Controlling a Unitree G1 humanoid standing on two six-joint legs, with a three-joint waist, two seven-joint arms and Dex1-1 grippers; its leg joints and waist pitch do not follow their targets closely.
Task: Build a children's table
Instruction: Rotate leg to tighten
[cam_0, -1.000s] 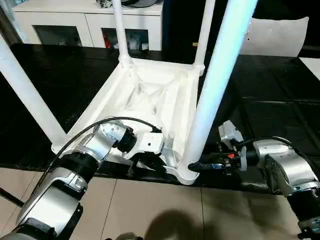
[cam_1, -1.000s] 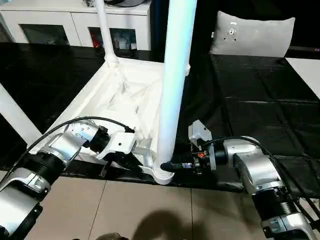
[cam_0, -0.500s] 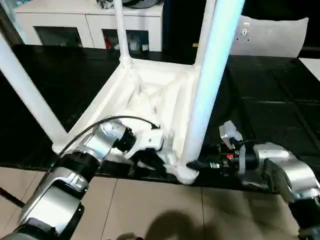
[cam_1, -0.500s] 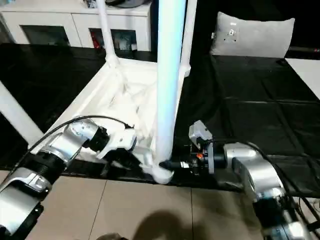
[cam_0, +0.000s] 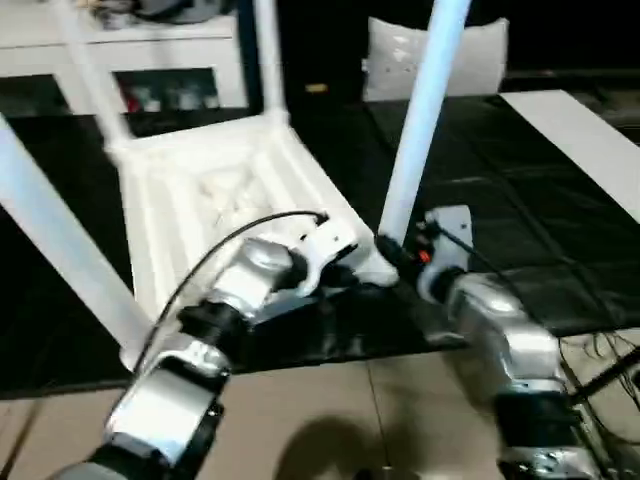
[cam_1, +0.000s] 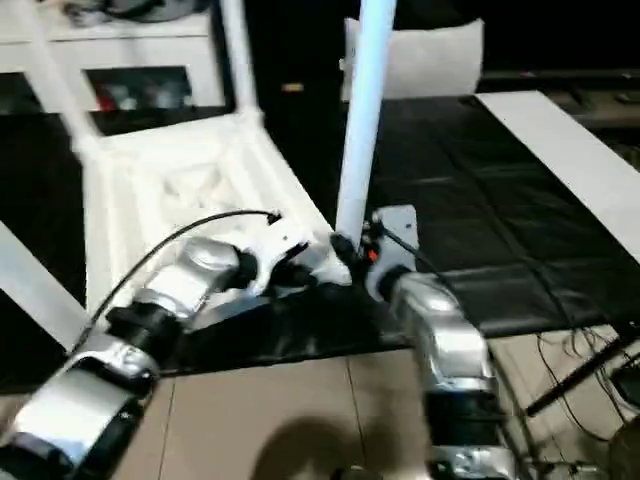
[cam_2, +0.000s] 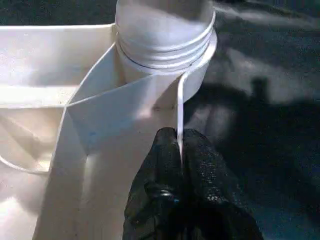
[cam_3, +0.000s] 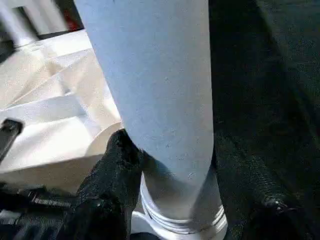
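I am looking down at the upturned white plastic rectangular tabletop (cam_0: 215, 195) with its ribbed underside facing up, lying on the black counter (cam_0: 520, 200). All four long tapered white tube legs are standing up out of its corner sockets, so I judge the build to be at its last step: seating and tightening the final leg.

On my left, the left tool (cam_2: 179, 165) is pressed together on the thin white side rim of the tabletop, just beside the round corner socket (cam_2: 197, 80); in the left wrist view the black fingers (cam_2: 161, 172) are pinching that rim edge between them, with the socket directly ahead of the tool. I read this as the bracing hand, keeping the tabletop from sliding or turning on the counter.

Moving right, the near white tube leg (cam_0: 420, 120) is rising from that same socket, immediately ahead of the right tool (cam_3: 170, 165). That tool is spread about halfway and wrapped around the leg's base: one black finger (cam_3: 117, 160) is lying against one side of the tube just above the ringed collar, the other is on the far side. So it is gripping the leg low down, right beside the left tool.

Next, I judge, comes a twist or push through the right wrist while the left keeps clamping the rim. The leg looks slightly tilted, so I would be checking that it sits square in the socket before letting go.
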